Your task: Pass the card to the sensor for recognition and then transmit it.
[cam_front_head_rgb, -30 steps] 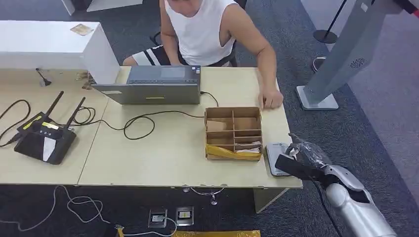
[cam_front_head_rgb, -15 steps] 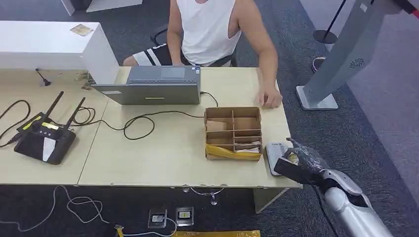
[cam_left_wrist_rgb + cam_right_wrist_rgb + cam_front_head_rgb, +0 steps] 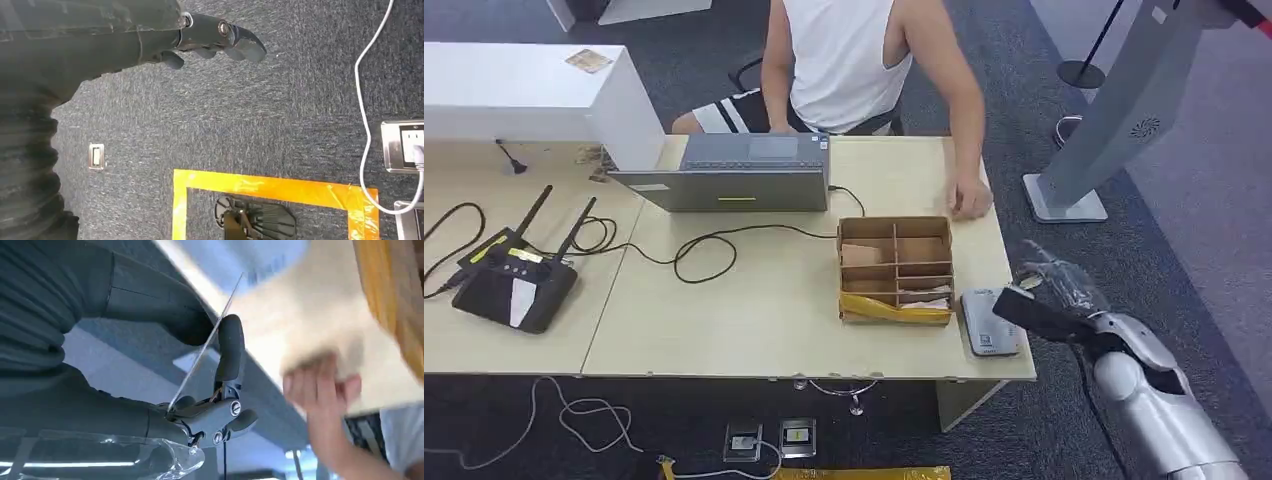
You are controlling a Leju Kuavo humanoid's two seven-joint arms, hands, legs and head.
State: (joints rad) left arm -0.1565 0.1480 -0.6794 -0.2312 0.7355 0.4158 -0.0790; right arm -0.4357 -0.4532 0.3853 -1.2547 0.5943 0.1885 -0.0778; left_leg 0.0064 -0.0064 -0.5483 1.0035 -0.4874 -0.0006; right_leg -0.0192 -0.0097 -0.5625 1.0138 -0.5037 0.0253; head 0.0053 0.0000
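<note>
The right hand [image 3: 1049,300] is hovering off the table's [image 3: 754,320] right edge, at about 4 o'clock in the head view, just beside the grey sensor [image 3: 990,322] that is lying flat near the table's front right corner. It is pinching the card [image 3: 205,347] between the thick thumb and a dark finger [image 3: 229,347]; in the right wrist view the card is showing edge-on as a thin pale sliver running up from the palm. In the head view the card itself is too hidden by the hand to make out.

At 9 o'clock from the sensor, touching or nearly touching it, a cardboard divider box [image 3: 896,268] is sitting with a yellow strip along its front wall. Across the table, at 12 o'clock, a person in a white sleeveless top is sitting, resting 1 hand [image 3: 969,198] on the tabletop just beyond the box. An open grey laptop [image 3: 734,172] is lying at 11 o'clock, with a black cable looping toward the box, and a black router [image 3: 514,280] with 2 antennas is sitting at 9 o'clock.

The left hand [image 3: 210,42] is hanging over dark carpet in the left wrist view, its fingers loosely curved and apart, holding nothing.
</note>
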